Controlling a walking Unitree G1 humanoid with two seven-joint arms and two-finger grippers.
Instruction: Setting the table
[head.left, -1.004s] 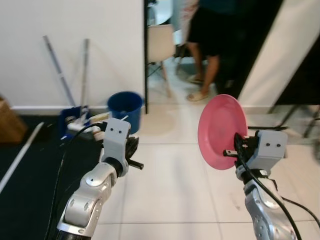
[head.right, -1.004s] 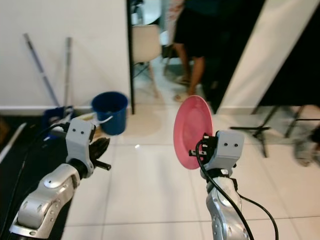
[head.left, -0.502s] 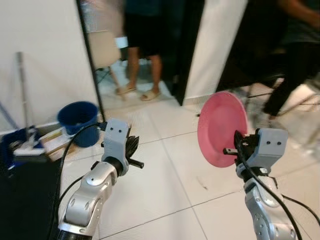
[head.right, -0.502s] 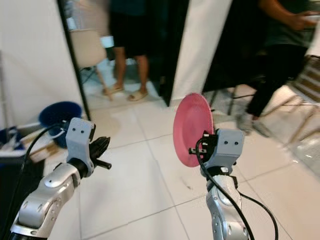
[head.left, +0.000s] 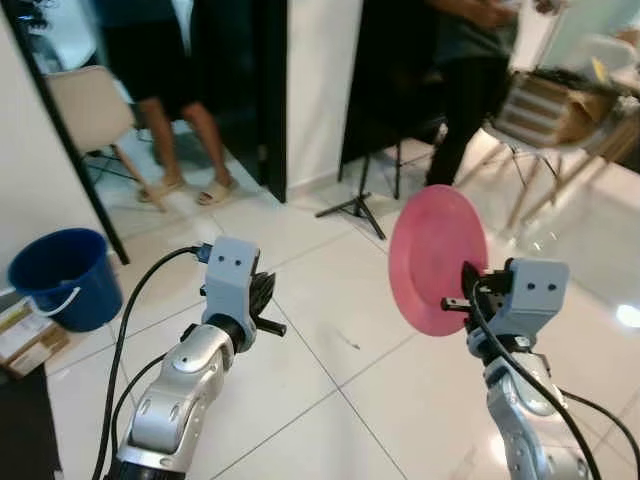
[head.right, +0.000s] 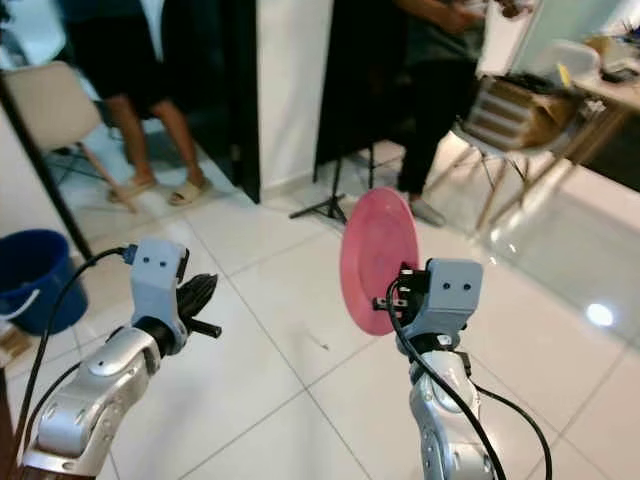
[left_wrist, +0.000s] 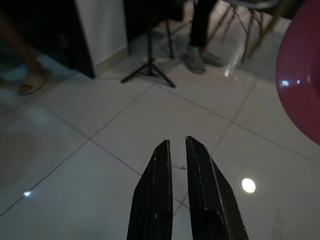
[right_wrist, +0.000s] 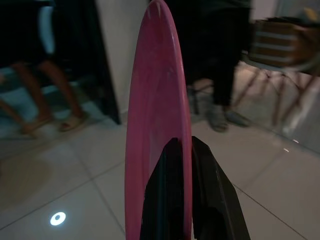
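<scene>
A: Far left first. What is seen there?

B: A blue bucket (head.left: 58, 277) is seen on the white tiled floor (head.left: 330, 330) by a wall edge, with a white handle hanging at its side (contents cannot be made out). A cardboard box (head.left: 25, 335) is lying just beside it, cut off by the frame. Behind, a pale chair (head.left: 88, 105) is standing in a doorway, and a person's legs in sandals (head.left: 190, 150) are seen next to it.

A: Left arm?

B: The left gripper (left_wrist: 176, 150) is held out over bare tile, nothing gripped; its two black fingers are seen nearly together with a thin gap between them in the left wrist view.

A: Centre?

B: A black tripod stand (head.left: 358, 205) is seen on the floor, with a second person (head.left: 470, 70) in dark trousers standing near it.

A: The task object?

B: The pink plate (head.left: 436, 260) is held on edge, upright, in the air above the floor, ahead of the right arm. The right gripper (right_wrist: 182, 150) is clamped on its rim, one finger on each face.

A: Far right?

B: A striped basket (head.left: 545, 105) is resting on a chair (contents not readable), and a table (head.right: 610, 85) with small blurred items is seen at the upper edge.
</scene>
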